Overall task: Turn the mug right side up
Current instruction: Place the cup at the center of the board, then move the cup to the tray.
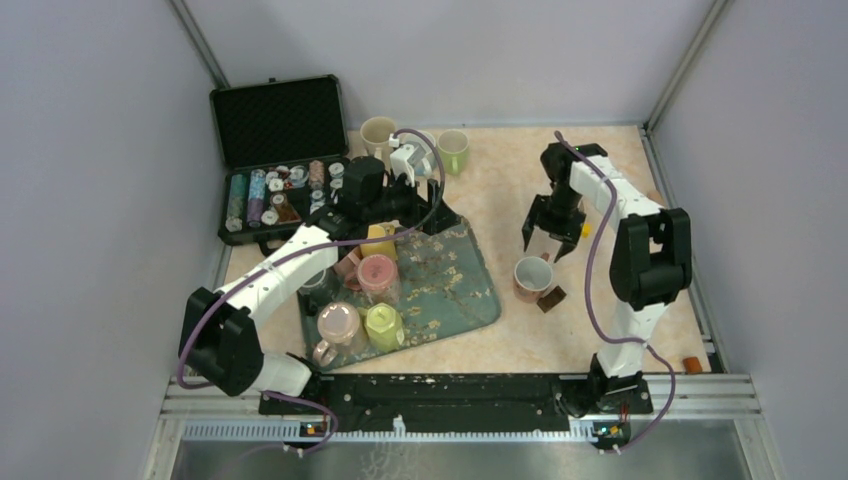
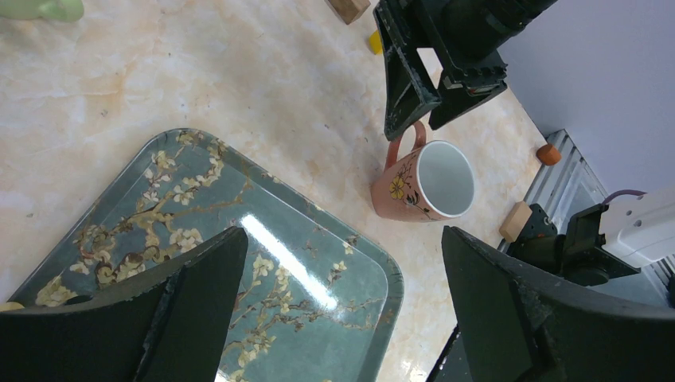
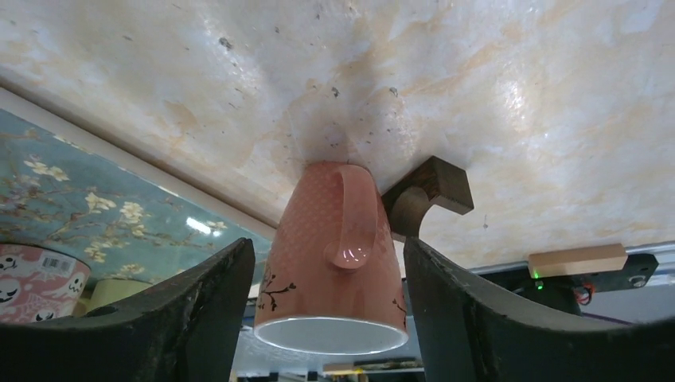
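The mug point(image 1: 533, 275) stands on its base on the worktop point(image 1: 600, 190), mouth up, just right of the tray point(image 1: 470, 290) and apart from it; it is pink with a flower sprig on its side and white inside; a dark brown block point(image 1: 550, 298) sits just beside it on the near right. The right hand point(image 1: 547, 248) hangs just over the mug's far side, fingers spread, one to each side of the mug; the handle faces that hand's camera; whether either finger brushes the mug I cannot tell. The left hand point(image 2: 344, 235) hovers above the tray's far right part, spread wide and holding nothing. On the tray's left part stand several cups point(image 1: 378, 275), most of them bottom up. A cream cup point(image 1: 378, 132) and a green cup point(image 1: 453, 150) stand near the far edge; an open black case point(image 1: 280, 150) lies at the far left.
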Controlling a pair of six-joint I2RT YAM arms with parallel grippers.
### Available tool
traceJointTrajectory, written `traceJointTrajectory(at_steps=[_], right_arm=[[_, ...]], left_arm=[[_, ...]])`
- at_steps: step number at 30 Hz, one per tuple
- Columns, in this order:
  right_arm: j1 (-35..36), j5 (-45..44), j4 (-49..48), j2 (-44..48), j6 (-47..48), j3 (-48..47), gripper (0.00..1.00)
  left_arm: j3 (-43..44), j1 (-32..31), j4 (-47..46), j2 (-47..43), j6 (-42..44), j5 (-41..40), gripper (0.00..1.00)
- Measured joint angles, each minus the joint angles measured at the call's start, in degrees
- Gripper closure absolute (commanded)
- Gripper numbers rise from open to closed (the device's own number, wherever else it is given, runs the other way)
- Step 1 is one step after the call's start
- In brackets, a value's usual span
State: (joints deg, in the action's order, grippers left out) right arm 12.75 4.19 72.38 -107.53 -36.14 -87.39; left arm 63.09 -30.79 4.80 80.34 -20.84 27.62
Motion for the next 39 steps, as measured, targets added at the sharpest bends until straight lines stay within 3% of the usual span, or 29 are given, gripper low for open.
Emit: traceJointTrajectory(at_steps=[6, 13, 19, 23, 28, 39], right_arm=[[0.0, -2.95, -0.48, 2.71, -0.07, -2.62, 0.02], [0.57, -5.42, -10.67, 14.64, 0.02, -3.26, 0.01], [4.15, -6.21, -27.21, 28.0, 0.09, 7.02, 0.01], [7.3, -6.27, -34.93, 31.28, 0.13, 13.64, 0.01], [10.56, -5.77, -37.81, 31.41, 0.61, 15.52, 0.01], [11.17, -4.76, -41.31, 33.68, 1.11, 17.25, 0.01]], left_arm=[[0.0, 0.0, 0.0, 0.0, -0.22, -0.02, 0.01], [0.0, 0.0, 2.95, -0.7, -0.9, -3.52, 0.01], [-0.09, 0.0, 11.54, -6.78, -1.14, -12.13, 0.01], [-1.44, 0.0, 16.83, -13.92, -1.51, -17.25, 0.01], [-2.64, -0.35, 25.2, -20.37, -1.92, -20.9, 0.01], [-3.08, -14.78, 42.49, -20.94, -8.72, -30.71, 0.01]])
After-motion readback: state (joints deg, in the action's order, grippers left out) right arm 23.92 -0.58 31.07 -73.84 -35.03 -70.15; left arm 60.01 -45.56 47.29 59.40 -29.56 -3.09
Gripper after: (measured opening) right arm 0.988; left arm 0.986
